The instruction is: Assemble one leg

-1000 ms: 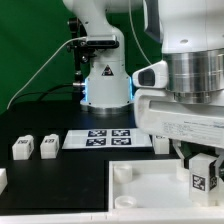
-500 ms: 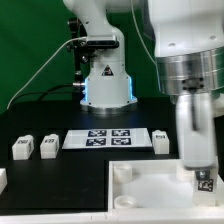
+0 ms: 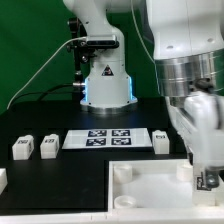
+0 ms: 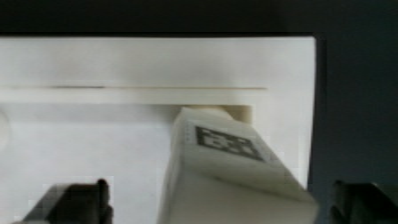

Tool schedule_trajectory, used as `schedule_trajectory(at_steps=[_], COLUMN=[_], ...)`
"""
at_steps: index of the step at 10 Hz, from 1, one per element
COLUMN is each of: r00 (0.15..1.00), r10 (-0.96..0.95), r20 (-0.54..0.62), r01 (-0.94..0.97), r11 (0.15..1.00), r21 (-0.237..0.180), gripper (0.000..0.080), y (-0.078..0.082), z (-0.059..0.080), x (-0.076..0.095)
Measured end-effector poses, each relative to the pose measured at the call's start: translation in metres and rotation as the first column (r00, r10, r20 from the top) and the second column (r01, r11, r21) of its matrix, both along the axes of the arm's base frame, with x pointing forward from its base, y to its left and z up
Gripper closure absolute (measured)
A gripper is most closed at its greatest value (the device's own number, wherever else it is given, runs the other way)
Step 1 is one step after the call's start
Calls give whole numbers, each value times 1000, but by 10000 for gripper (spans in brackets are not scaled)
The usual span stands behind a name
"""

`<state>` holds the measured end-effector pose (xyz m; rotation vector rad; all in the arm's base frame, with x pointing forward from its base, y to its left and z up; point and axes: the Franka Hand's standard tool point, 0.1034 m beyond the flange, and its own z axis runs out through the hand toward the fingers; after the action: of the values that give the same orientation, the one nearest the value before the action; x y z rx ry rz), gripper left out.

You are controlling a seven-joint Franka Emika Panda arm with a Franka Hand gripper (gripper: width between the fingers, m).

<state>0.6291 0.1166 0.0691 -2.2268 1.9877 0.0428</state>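
The leg point(image 3: 208, 180), a small white block with a black-and-white marker, stands at the near right corner of the large white square base point(image 3: 145, 190) in the exterior view. My gripper point(image 3: 203, 165) reaches down around it. In the wrist view the leg point(image 4: 228, 150) rises between the two dark fingers point(image 4: 80, 203), with white base point(image 4: 107, 120) showing in a gap on each side. The jaws stand wide and do not touch the leg.
Two more small white legs point(image 3: 22, 147) point(image 3: 48, 146) lie at the exterior view's left, and another point(image 3: 160, 140) is beside the marker board point(image 3: 100, 137). A white part point(image 3: 2, 180) shows at the left edge. The arm's pedestal point(image 3: 105, 85) stands behind.
My wrist has turned about an eighth of a turn over the leg. The leg has stayed at the base's corner with its marker still facing the exterior camera.
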Motion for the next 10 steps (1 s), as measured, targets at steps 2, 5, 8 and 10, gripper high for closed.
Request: schedule_trajectory(at_steps=[2,5,8,10], r00=[958,838,442,302], r10=[285,542,896,953], r20=[34,58,27,6], r01=[-285,-539,-884,-940], r11=[958,840,441,298], r21=[-27,-66,-153,-166], gripper=[156,151,151,151], y=[2,0,3,3], z=[-1,-1,0,2], x=[-1,-1,-2,0])
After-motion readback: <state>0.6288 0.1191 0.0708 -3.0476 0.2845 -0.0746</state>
